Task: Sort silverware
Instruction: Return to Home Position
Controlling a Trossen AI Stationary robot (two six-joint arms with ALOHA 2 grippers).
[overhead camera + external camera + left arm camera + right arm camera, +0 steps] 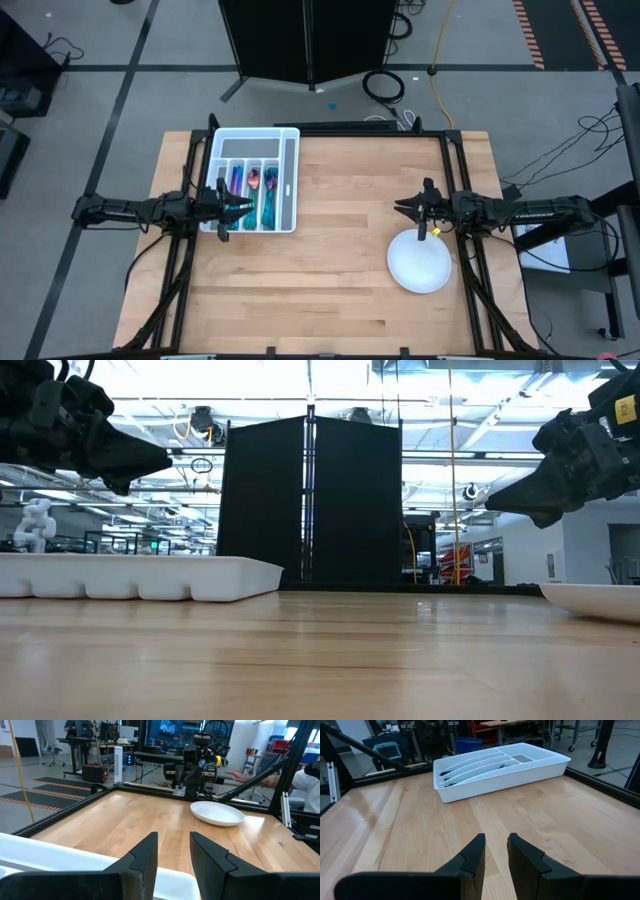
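The iridescent silverware lies in the lengthwise slots of the white divided tray at the table's far left; in the right wrist view it shows as dark slim shapes in the tray. My left gripper hovers over the tray's near part, open by a narrow gap and empty. My right gripper hangs above the bare wood just beyond the round white plate, also narrowly open and empty. In the low view both grippers stand well clear of the table.
The plate rests on the table's right side, near the right arm. A black metal frame runs along the table's edges. Bare wood lies between tray and plate. A person's hand and sleeve show beyond the table.
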